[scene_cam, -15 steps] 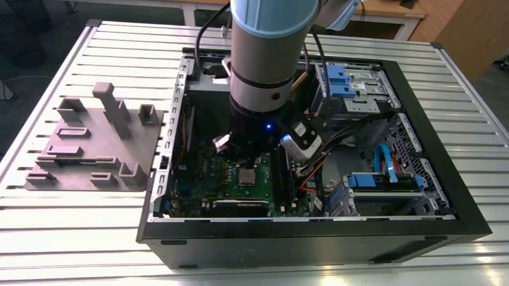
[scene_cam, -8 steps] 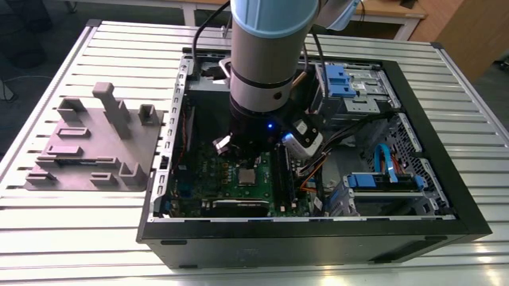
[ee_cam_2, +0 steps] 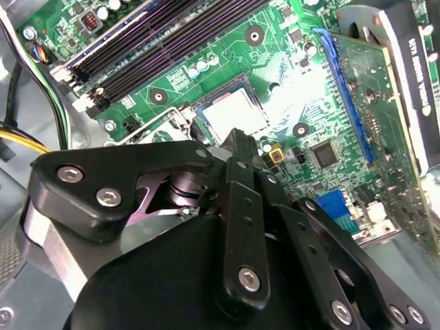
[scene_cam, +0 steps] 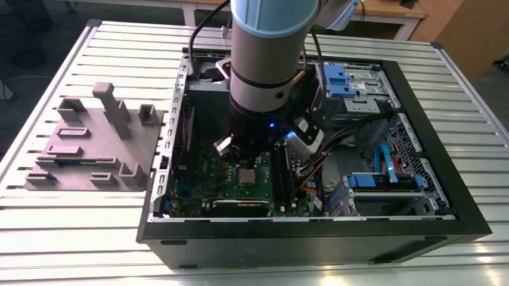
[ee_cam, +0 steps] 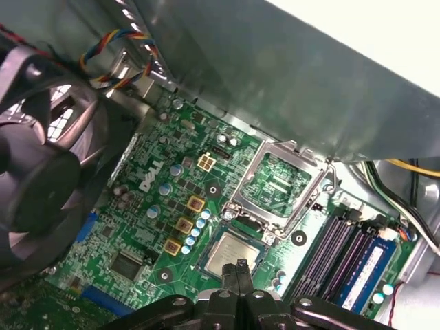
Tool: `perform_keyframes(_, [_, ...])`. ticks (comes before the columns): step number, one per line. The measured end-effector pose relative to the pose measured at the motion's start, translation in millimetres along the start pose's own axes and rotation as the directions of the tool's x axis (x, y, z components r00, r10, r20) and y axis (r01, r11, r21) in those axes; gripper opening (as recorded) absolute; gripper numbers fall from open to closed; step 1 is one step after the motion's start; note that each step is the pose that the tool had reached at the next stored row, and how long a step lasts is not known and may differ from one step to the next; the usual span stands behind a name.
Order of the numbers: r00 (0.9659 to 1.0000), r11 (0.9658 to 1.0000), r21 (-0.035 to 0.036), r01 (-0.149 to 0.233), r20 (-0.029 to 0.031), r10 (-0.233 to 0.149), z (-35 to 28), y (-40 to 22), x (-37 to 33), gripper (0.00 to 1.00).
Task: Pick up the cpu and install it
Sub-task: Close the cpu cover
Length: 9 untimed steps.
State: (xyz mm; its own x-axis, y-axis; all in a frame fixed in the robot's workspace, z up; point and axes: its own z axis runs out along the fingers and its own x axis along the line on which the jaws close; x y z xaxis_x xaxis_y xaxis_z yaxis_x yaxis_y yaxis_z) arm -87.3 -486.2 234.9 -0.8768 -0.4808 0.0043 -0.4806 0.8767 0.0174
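Note:
The cpu [scene_cam: 247, 175] is a small silvery square lying flat in its socket on the green motherboard [scene_cam: 230, 185] inside the open computer case [scene_cam: 318, 238]. Both wrist views show the cpu [ee_cam_2: 234, 113] [ee_cam: 232, 256] just beyond my fingertips. My gripper [ee_cam: 239, 267] hangs right above the cpu's near edge, its black fingers [ee_cam_2: 238, 148] closed together with nothing between them. The shiny socket frame [ee_cam: 278, 182] stands hinged open beside the cpu. In the exterior view, the arm hides most of the gripper [scene_cam: 243, 159].
A grey plastic plate [scene_cam: 95, 143] with upright blocks lies on the slatted table at the exterior view's left. Inside the case are a black fan [ee_cam: 34, 172], memory sticks [ee_cam: 344, 254], an expansion card [ee_cam_2: 385, 89], loose cables [scene_cam: 318, 164] and blue drive bays [scene_cam: 382, 179].

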Motion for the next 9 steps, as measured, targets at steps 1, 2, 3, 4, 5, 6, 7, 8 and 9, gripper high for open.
perform_keyframes(1, [1.0,1.0,0.0,0.009,-0.0002,-0.009,0.0,0.0,0.0,0.1])
perform_keyframes(2, [0.9999,0.9999,0.0001,0.017,-0.0003,-0.017,0.0,0.0,0.0,0.1])
perform_keyframes(3, [0.9997,0.9997,0.0001,0.024,-0.0004,-0.024,0.0,0.0,0.0,0.1])
perform_keyframes(4, [0.9995,0.9995,0.0001,0.03,-0.0006,-0.03,0.0,0.0,0.0,0.1])
perform_keyframes(5, [0.9994,0.9994,0.0002,0.035,-0.0006,-0.035,0.0,0.0,0.0,0.1])
perform_keyframes(6, [0.9992,0.9992,0.0001,0.039,-0.0007,-0.039,0.0,0.0,0.0,0.1])
perform_keyframes(7, [0.9992,0.9992,0.0002,0.041,-0.0007,-0.041,0.0,0.0,0.0,0.1])
perform_keyframes(8, [0.9992,0.9992,0.0001,0.041,-0.0007,-0.041,0.0,0.0,0.0,0.1])
perform_keyframes(9, [0.9992,0.9992,0.0001,0.041,-0.0007,-0.041,0.0,0.0,0.0,0.1])
